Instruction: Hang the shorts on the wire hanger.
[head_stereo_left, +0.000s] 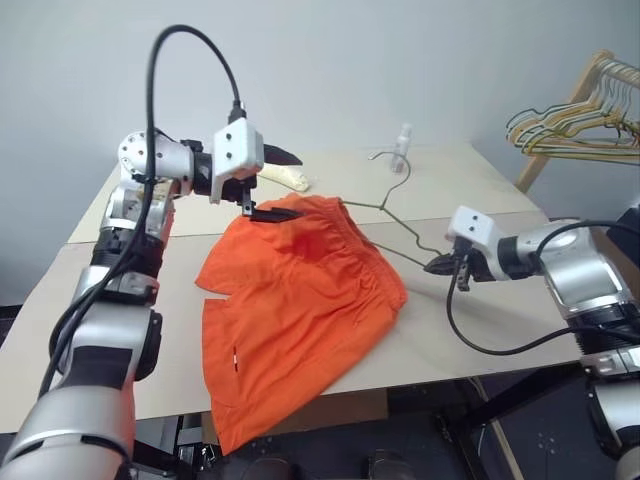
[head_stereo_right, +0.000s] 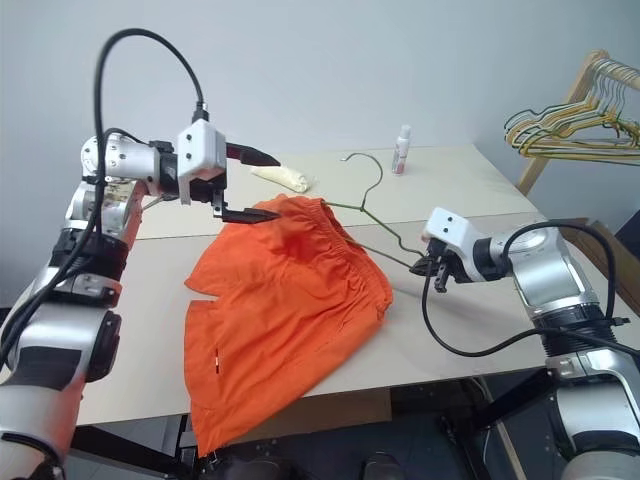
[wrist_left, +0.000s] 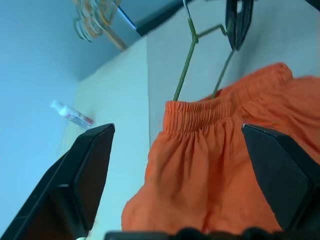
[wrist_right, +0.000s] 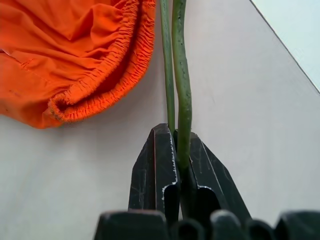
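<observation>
Your right gripper (wrist_right: 175, 150) clamped on the wire hanger (head_stereo_left: 400, 222), left gripper (head_stereo_left: 272, 185) spread wide and empty over the shorts (head_stereo_left: 290, 310), beige table (head_stereo_left: 480, 190) beneath both, hanger rack (head_stereo_left: 590, 110) beyond your right gripper.

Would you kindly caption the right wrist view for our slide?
Right claw shut on the wire hanger, beside the orange shorts on the table.
</observation>
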